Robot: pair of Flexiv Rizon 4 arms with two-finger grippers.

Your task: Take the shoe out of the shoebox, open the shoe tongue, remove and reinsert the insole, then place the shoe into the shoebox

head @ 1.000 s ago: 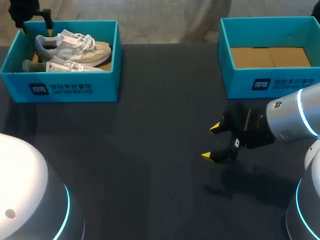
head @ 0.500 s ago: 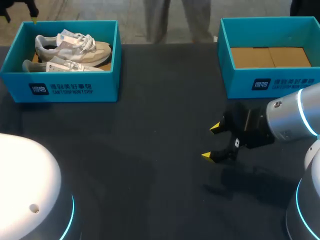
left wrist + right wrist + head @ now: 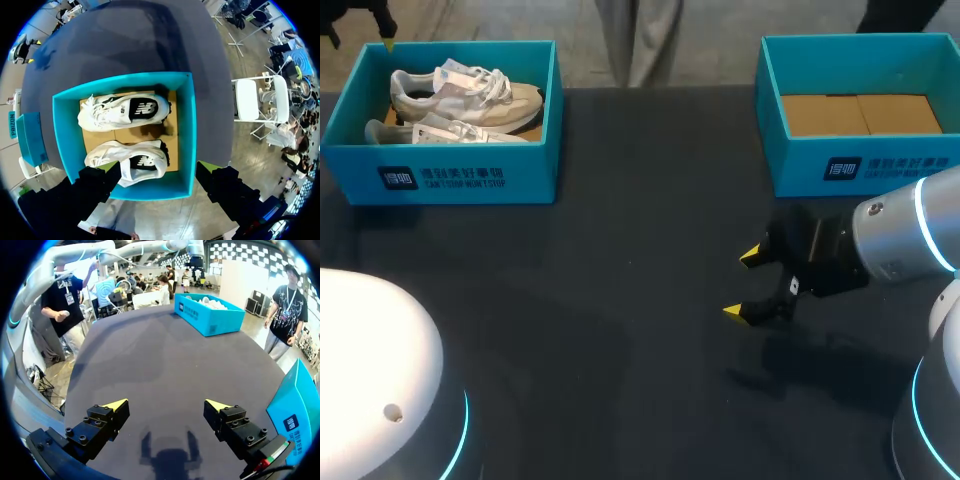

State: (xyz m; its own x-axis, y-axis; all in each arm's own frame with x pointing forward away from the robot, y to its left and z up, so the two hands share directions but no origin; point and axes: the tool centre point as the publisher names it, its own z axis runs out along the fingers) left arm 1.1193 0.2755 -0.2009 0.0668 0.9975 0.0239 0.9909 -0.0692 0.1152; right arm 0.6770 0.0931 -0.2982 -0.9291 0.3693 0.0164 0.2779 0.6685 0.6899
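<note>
A teal shoebox (image 3: 470,175) stands at the table's far left with two white and beige sneakers in it, one (image 3: 470,95) at the back and one (image 3: 440,132) in front. My left gripper (image 3: 360,30) hangs open high over the box's back left corner. In its wrist view that gripper (image 3: 159,166) looks straight down into the box (image 3: 186,135), both shoes (image 3: 122,110) (image 3: 130,162) standing on their soles, nothing held. My right gripper (image 3: 745,283) is open low over bare table, empty; its wrist view (image 3: 167,405) shows only its shadow between the fingers.
A second teal box (image 3: 860,160) with a bare cardboard floor stands at the far right, just behind my right gripper, and shows beside it in the right wrist view (image 3: 295,410). Dark table (image 3: 640,250) stretches between the two boxes.
My left gripper rose and shifted a little sideways, still over the box's back corner, and is moving yet. The right arm and the shoes have not moved.
</note>
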